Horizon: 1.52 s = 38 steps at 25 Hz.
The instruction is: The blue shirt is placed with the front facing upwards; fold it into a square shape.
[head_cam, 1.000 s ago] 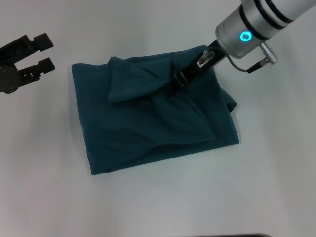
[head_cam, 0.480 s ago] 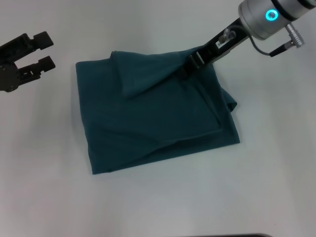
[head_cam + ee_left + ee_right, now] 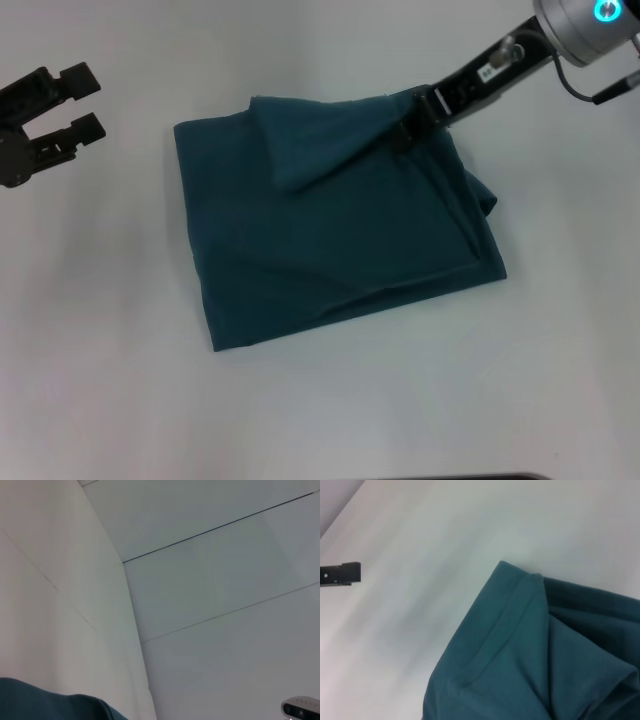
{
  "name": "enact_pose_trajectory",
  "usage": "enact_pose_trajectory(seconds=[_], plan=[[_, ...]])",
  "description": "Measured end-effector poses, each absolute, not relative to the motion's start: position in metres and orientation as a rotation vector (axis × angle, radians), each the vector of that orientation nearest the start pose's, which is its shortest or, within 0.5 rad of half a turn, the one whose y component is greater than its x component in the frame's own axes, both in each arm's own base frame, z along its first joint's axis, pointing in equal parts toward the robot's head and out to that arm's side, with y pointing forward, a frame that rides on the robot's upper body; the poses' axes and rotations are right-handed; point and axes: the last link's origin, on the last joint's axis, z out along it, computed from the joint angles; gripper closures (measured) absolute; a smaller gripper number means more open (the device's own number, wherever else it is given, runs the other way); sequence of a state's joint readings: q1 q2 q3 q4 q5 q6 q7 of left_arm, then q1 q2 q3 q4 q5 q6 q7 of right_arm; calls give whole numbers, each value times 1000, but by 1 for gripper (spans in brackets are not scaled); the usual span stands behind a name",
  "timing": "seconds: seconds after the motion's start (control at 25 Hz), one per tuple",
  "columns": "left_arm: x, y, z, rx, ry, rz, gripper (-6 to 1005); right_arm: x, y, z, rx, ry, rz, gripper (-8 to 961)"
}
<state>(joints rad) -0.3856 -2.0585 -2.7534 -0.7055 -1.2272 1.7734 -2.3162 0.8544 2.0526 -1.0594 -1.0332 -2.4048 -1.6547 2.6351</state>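
The blue shirt (image 3: 340, 235) lies folded into a rough rectangle on the white table, with no lettering showing. A loose flap (image 3: 310, 140) stretches across its far edge. My right gripper (image 3: 407, 128) is at the shirt's far right corner, shut on that flap's end and pulling it taut. The right wrist view shows a hemmed corner of the shirt (image 3: 520, 650) close up. My left gripper (image 3: 86, 100) hovers open over bare table at the far left, apart from the shirt. A strip of teal cloth (image 3: 50, 705) shows at the edge of the left wrist view.
White table (image 3: 320, 410) surrounds the shirt on all sides. A black finger of the left gripper (image 3: 340, 574) appears far off in the right wrist view.
My right gripper has drawn back to the right with the flap, stretching it flatter. The whole shirt has slid a little to the right. The left arm has stayed put.
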Motion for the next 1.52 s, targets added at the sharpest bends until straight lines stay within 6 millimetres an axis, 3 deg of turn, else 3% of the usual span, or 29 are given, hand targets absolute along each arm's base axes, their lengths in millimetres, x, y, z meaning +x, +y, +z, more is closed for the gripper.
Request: enact_pose_trajectory(seconds=[0.32,1.52], plan=[[-301,288,63,-2047,-1916,-1292,115,177,396,3,-2533,1404,-275,797],[-299,289,60,-2041,-1918,-1295,117,184,404,-17,-2444,1341,-426,736]])
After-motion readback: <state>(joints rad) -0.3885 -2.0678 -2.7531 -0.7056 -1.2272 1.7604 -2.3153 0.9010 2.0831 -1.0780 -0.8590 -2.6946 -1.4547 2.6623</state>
